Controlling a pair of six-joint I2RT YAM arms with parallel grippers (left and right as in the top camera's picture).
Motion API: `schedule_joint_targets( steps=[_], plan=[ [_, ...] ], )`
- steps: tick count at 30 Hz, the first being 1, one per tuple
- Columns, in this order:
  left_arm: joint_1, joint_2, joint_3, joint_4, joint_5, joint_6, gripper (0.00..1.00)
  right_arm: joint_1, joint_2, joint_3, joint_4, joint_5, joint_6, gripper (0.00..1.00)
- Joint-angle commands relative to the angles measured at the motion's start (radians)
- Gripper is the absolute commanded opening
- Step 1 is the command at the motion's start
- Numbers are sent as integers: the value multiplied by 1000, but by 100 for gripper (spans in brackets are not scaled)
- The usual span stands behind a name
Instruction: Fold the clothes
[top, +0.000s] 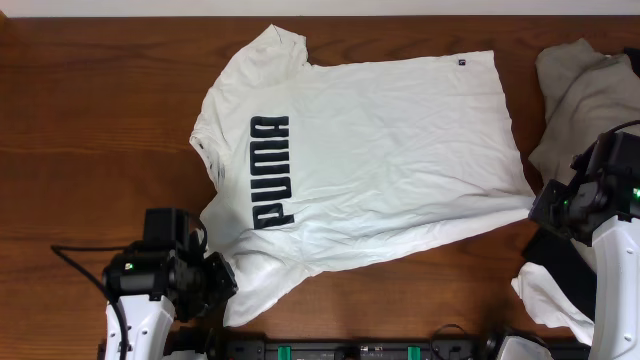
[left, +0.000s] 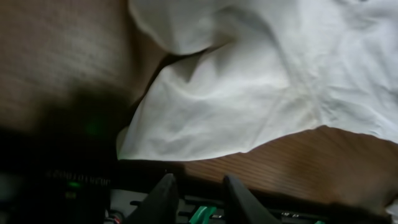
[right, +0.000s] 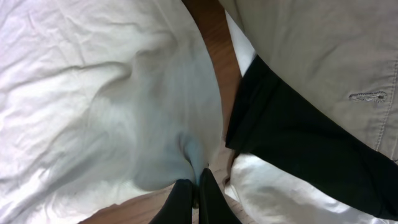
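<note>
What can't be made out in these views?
Overhead: tips of left claw and right claw, hidden under their own arms.
Overhead: hem tag on the T-shirt, too small to read.
Overhead: beige-grey garment, cut off by the right edge.
Right wrist: white cloth, partly under the black cloth; what it is, unclear.
Left wrist: dark lower left corner, blurred.

A robot lab bench. The left arm (top: 135, 310) and right arm (top: 615, 265) stand at the lower corners of a wooden table (top: 90, 120). A black rail (top: 350, 350) lines the bottom edge.
</note>
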Motion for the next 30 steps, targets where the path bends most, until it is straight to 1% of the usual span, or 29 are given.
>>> schedule_joint_targets(
  steps=[1,3,6,8,11,19,30],
  plan=[
    [4,15,-37,10,-24,-87,32,-10,-8,22,0,14,-14,1],
    [4,29,-60,43,-49,-115,36,-10,-8,22,0,14,-14,1],
    [4,61,-83,109,-97,-126,45,-10,-8,22,0,14,-14,1],
    [4,96,-90,146,-114,-130,47,-10,-8,22,-1,14,-14,1],
    [4,161,-91,174,-114,-156,48,-10,-8,22,-1,14,-14,1],
    [4,333,-91,272,-113,-155,49,-10,-8,22,-1,14,-14,1],
    [4,516,-91,326,-100,-145,49,-10,-8,22,0,14,-14,1]
  ],
)
